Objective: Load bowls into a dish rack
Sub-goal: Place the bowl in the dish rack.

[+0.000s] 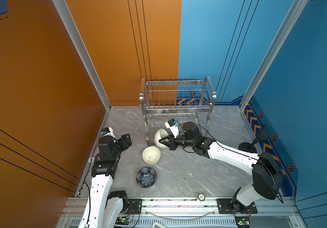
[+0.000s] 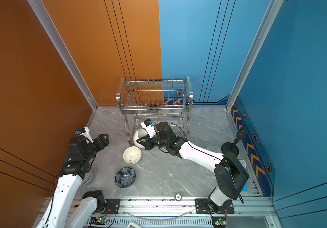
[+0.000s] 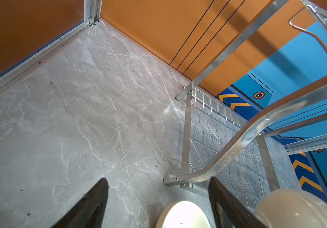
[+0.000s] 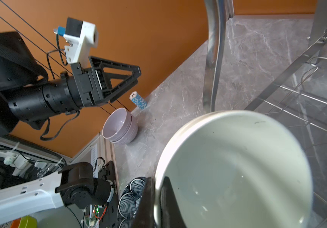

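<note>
My right gripper [image 1: 161,141] [image 4: 157,178] is shut on the rim of a cream-white bowl [image 1: 158,136] [image 4: 237,167], holding it tipped on its side by the front left leg of the steel dish rack [image 1: 176,94] [image 3: 257,128], well above the lower tier. A second cream-white bowl [image 1: 151,155] [image 3: 182,215] stands upright on the table. Nearer the front lies a dark blue flower-rimmed bowl [image 1: 146,177]. Two lilac bowls [image 4: 119,126] sit stacked by the orange wall. My left gripper [image 1: 127,139] [image 3: 158,178] hovers open and empty left of the rack.
A black round stand [image 1: 247,147] sits at the right wall. A blue patterned cylinder [image 4: 139,99] stands near the lilac stack. A small round dial [image 1: 201,196] rests on the front rail. Orange and blue walls close in the grey marble table [image 1: 178,177].
</note>
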Tool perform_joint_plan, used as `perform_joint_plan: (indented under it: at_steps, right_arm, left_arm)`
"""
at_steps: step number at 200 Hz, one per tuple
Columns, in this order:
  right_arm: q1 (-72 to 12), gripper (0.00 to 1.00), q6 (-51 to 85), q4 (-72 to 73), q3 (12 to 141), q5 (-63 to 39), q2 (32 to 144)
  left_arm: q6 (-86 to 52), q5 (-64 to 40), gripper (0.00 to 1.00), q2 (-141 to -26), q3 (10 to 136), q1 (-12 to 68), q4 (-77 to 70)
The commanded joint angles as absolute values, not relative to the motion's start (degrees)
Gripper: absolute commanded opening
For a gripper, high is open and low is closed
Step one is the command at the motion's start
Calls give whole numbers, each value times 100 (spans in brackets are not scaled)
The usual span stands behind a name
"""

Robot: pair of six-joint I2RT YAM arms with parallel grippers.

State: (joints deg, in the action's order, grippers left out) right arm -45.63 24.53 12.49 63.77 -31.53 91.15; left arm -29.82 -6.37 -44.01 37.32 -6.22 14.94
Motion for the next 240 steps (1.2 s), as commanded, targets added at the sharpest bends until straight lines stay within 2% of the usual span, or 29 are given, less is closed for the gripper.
perform_joint_plan:
  at_steps: [1,97,143,240]
  right_arm:
    - [-4464,4,2869,2460,6312,-3449,9207]
    - [-4181,4,3660,4189,6241,-3459,10065]
    - [-4068,3,4563,5515,6335,-3702,10779]
    - [-3604,0,5512,6393,7218,-3925,11839]
  left_arm:
    - [-2870,-753,80,-4408,3937,-687,1588]
    - [-3010,-873,80,-4416,3873,-703,1473]
    - [-2983,-870,80,-4388,3903,-708,1495]
    - [-2964,-880,80,-4429,3966,-726,1507]
